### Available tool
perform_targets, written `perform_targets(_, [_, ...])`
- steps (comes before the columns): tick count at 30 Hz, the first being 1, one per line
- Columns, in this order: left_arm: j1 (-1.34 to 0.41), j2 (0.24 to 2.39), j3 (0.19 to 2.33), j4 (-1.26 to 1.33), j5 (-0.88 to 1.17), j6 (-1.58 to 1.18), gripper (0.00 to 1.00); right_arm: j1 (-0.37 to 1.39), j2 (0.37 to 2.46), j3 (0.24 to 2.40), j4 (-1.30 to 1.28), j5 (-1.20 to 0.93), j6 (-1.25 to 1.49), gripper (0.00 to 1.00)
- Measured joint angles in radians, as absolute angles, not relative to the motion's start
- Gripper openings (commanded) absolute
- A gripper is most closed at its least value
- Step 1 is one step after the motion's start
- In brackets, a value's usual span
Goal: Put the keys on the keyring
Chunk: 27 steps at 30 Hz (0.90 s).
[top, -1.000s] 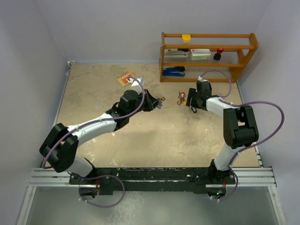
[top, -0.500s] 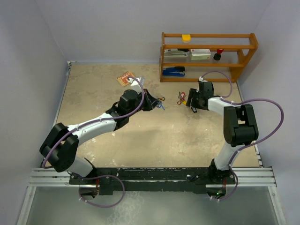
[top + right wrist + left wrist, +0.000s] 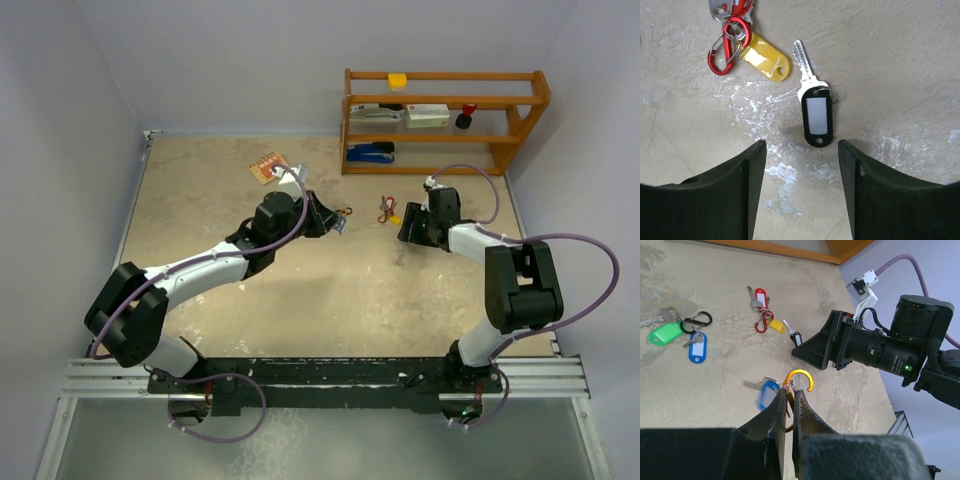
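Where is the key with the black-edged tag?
The black-tagged key lies on the table, in the right wrist view just ahead of the right end effector, right of the yellow tag and red carabiner.

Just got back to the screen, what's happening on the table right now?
The left gripper is shut on an orange clip, held up off the table, with a blue tag dangling from it. The right gripper hovers open over a loose key with a black-rimmed tag, not touching it. A red clip with a yellow tag lies just beyond, and a black clip further off.
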State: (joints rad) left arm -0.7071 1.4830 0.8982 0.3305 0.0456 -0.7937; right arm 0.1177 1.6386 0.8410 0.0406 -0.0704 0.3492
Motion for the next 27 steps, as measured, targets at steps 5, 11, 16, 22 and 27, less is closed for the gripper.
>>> perform_targets(5, [-0.707,1.483,0.884,0.332,0.046,-0.794,0.00,0.121,1.636,0.839,0.040,-0.029,0.340,0.60])
perform_targets(11, [-0.707,1.483,0.883,0.335,0.046,-0.794,0.00,0.141,1.652,0.844,0.048,0.039,0.326,0.58])
perform_targets(16, [-0.707,1.483,0.876,0.334,0.046,-0.794,0.00,0.158,1.673,0.865,0.046,0.075,0.320,0.58])
perform_targets(22, [-0.707,1.483,0.873,0.336,0.049,-0.794,0.00,0.176,1.718,0.920,0.030,0.116,0.310,0.56])
perform_targets(27, [-0.706,1.483,0.872,0.336,0.049,-0.794,0.00,0.194,1.730,0.939,0.002,0.157,0.302,0.51])
